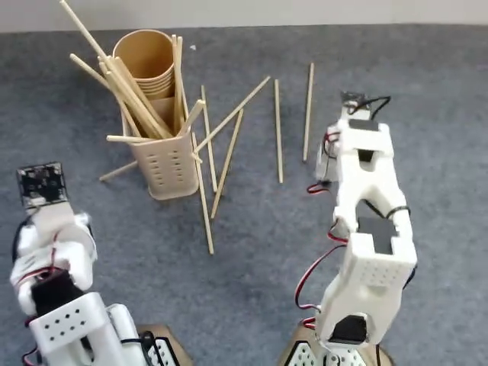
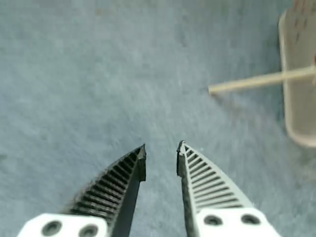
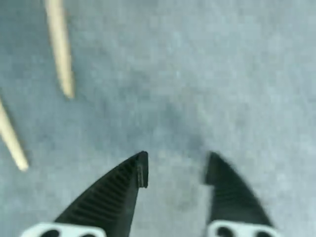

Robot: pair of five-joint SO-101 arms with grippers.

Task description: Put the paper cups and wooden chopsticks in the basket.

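Note:
A beige perforated basket (image 1: 164, 164) stands on the grey carpet at the back left. Stacked paper cups (image 1: 145, 57) and several wooden chopsticks sit in it. More chopsticks lie loose to its right, among them one (image 1: 278, 130) and another (image 1: 309, 110) near the right arm (image 1: 366, 168). My left gripper (image 2: 162, 148) hangs open over bare carpet, a little short of the basket (image 2: 301, 74) and a chopstick end (image 2: 256, 81). My right gripper (image 3: 177, 158) is open wider over the carpet. Two chopstick ends (image 3: 59, 47) (image 3: 10, 136) lie just beyond it.
The left arm (image 1: 49, 229) stands at the front left, below the basket. Grey carpet (image 1: 267, 252) covers the whole table, with open room in the front middle and far right. A pale strip runs along the back edge.

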